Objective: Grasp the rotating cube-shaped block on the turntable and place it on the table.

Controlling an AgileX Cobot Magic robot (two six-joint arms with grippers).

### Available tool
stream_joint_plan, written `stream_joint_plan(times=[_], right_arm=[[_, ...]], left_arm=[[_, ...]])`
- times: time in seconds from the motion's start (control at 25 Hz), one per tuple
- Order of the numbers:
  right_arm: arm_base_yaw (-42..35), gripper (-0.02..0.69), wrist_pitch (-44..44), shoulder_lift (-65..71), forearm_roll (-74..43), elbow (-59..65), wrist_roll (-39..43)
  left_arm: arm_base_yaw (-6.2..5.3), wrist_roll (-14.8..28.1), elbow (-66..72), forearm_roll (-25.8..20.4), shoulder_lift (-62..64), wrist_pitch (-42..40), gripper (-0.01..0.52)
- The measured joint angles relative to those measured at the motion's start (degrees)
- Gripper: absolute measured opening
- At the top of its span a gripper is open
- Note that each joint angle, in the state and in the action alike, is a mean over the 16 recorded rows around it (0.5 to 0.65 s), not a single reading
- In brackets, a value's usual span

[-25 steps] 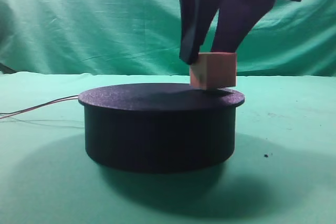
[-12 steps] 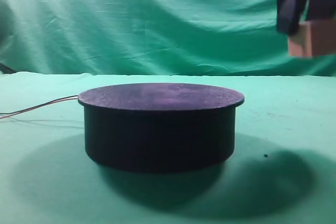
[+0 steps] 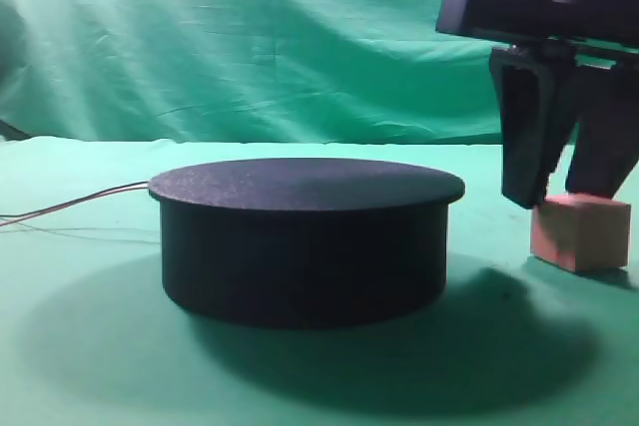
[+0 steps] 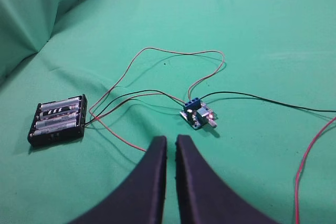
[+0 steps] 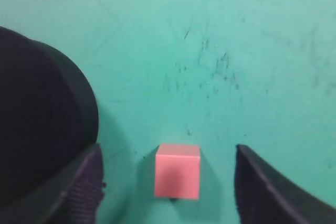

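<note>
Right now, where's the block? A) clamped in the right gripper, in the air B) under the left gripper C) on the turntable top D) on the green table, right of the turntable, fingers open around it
D: the block sits on the green table beside the turntable; in the right wrist view the right gripper is spread wide, clear of the block's sides.
</note>
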Motion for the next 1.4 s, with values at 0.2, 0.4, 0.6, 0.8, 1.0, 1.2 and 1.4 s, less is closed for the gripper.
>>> stream_joint_plan(times=[0.2, 0.4, 0.6, 0.8, 1.0, 1.2, 1.4], right_arm=[[0.0, 0.181, 4.9, -10.1, -1.6, -0.2, 1.9], [0.0, 0.037, 8.4, -21.8, -2.4, 3.7, 3.9], [0.0, 0.0, 8.7, -32.4, -2.2, 9.5, 5.5], [0.0, 0.0, 6.9, -40.6, -1.3, 14.6, 5.5], [0.0, 0.0, 4.0, -45.4, -0.3, 16.6, 1.5], [-0.1, 0.0, 0.7, -47.6, -0.2, 17.2, -4.4], [-2.5, 0.0, -5.0, -49.8, -0.9, 20.0, -10.2]], left_arm=[[0.0, 0.0, 0.0, 0.0, 0.0, 0.0, 0.0], [0.0, 0.0, 0.0, 0.0, 0.0, 0.0, 0.0], [0.0, 0.0, 0.0, 0.0, 0.0, 0.0, 0.0], [0.0, 0.0, 0.0, 0.0, 0.0, 0.0, 0.0], [0.0, 0.0, 0.0, 0.0, 0.0, 0.0, 0.0], [0.0, 0.0, 0.0, 0.0, 0.0, 0.0, 0.0], [0.0, 0.0, 0.0, 0.0, 0.0, 0.0, 0.0]])
